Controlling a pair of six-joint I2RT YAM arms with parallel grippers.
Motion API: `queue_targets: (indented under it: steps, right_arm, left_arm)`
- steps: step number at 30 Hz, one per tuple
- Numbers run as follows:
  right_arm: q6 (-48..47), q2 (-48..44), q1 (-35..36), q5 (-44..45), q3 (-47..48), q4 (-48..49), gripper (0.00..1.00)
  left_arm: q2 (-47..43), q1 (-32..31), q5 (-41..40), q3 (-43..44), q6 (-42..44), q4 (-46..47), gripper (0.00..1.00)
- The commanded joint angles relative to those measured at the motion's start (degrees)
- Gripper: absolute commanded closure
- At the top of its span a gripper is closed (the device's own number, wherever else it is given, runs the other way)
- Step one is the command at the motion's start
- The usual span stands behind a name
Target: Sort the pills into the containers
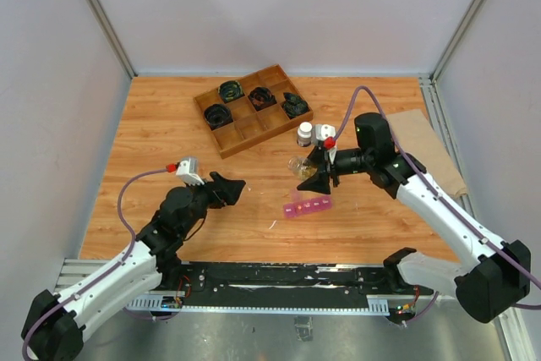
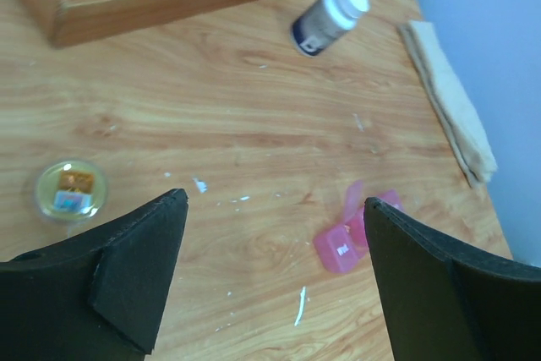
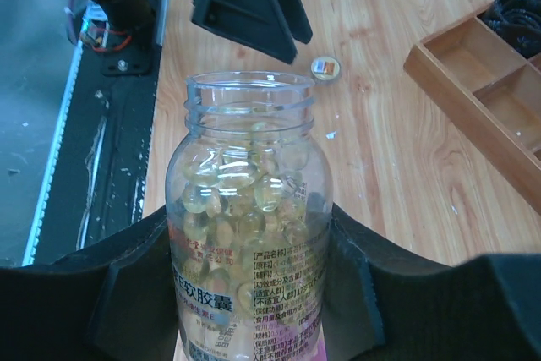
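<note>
Pills (image 3: 241, 188) in uncapped jar (image 3: 247, 99), right gripper (image 3: 249, 238) clamped

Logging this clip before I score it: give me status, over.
Left claw open, empty, hovering by pink containers. Right claw shut on uncapped jar, pills inside. No obstruction seen at containers.

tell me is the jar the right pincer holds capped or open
Open: the jar shows a bare threaded rim with no cap, and yellowish pills fill it nearly to the neck.
</note>
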Motion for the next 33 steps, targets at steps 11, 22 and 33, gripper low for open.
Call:
queue_targets:
  steps: [11, 22, 33]
  right_arm:
    - [5.85, -4.8, -6.73, -8.99, -5.47, 9.64, 0.97]
    - [3.45, -5.92, -6.73, -6.19, -6.32, 8.51, 0.96]
    - [2.83, -5.37, -6.82, -6.46, -6.35, 8.07, 0.96]
  left_arm:
    - [27.69, -0.29, -23.73, 19.35, -13.04, -24.69, 0.27]
    - [44.45, -0.16, -28.9, 27.45, -10.61, -29.97, 0.27]
    - [48.66, 2.72, -25.62, 26.72, -8.59, -26.06, 0.39]
